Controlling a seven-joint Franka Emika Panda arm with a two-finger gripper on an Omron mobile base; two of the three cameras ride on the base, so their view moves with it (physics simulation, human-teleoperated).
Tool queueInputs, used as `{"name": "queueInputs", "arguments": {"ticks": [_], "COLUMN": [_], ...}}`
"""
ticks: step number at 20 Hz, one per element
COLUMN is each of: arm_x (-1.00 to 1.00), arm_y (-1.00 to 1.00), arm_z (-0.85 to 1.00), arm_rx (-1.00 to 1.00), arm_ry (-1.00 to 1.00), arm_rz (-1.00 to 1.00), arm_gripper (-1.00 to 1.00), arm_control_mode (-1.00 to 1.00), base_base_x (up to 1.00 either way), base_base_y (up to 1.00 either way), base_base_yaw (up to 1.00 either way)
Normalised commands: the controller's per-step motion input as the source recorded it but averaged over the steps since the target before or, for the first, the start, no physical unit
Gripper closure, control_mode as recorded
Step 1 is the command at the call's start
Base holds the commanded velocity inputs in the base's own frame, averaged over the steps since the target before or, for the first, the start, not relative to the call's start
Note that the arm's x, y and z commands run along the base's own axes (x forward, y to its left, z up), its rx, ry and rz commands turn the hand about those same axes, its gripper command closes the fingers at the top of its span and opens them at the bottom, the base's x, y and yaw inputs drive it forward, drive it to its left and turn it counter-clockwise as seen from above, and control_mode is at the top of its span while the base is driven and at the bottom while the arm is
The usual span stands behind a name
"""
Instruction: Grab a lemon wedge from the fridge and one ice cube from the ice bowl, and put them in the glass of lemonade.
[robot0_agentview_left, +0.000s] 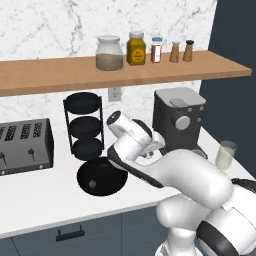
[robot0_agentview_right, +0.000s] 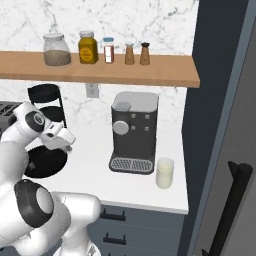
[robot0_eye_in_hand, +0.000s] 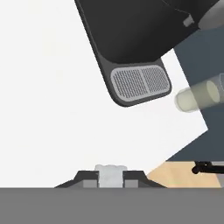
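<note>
The gripper (robot0_eye_in_hand: 111, 177) shows at the bottom of the hand view with its two dark fingertips (robot0_eye_in_hand: 89, 178) clamped on the ice cube (robot0_eye_in_hand: 111, 174), a small pale grey lump pinched between them and poking just above their tops. Beyond it in that view lies the bare white tabletop (robot0_eye_in_hand: 52, 109), with the coffee machine (robot0_eye_in_hand: 131, 35) at about 1 o'clock, its grey drip grille (robot0_eye_in_hand: 140, 83) facing the camera, and the glass of lemonade (robot0_eye_in_hand: 197, 96) at about 3 o'clock, seen tilted and apart from the machine. In the left base view the white arm (robot0_agentview_left: 150, 155) bends over the tabletop with its hand hidden behind its own links, above the right rim of the ice bowl (robot0_agentview_left: 97, 177), a wide shallow black dish that sits just in front of the three-tier black rack (robot0_agentview_left: 84, 125). A toaster (robot0_agentview_left: 25, 145) stands at 9 o'clock of the bowl. The pale yellow glass stands at the right end of the tabletop, just right of the coffee machine's front corner, well apart from the bowl. The fridge (robot0_agentview_right: 225, 125) rises dark grey at the right of the right base view, its black bar handle (robot0_agentview_right: 232, 205) low down. A wooden shelf (robot0_agentview_left: 125, 70) above carries jars and shakers.
</note>
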Motion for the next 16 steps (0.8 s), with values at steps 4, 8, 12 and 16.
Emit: {"name": "queueInputs", "arguments": {"ticks": [4, 8, 12, 16], "arm_x": [-0.36, -0.23, -0.08, 0.05], "arm_y": [-1.0, -1.0, -1.0, -1.0], "arm_z": [0.5, 0.37, 0.28, 0.07], "arm_rx": [-0.08, -0.01, 0.0, -0.01], "arm_ry": [-0.01, 0.0, 0.01, 0.09], "arm_rz": [0.12, 0.12, 0.05, 0.01], "arm_gripper": [1.0, 1.0, 1.0, 1.0], "arm_control_mode": [-1.0, -1.0, -1.0, -1.0], "base_base_x": [0.0, 0.0, 0.0, 0.0], "base_base_y": [0.0, 0.0, 0.0, 0.0], "base_base_yaw": [0.0, 0.0, 0.0, 0.0]}}
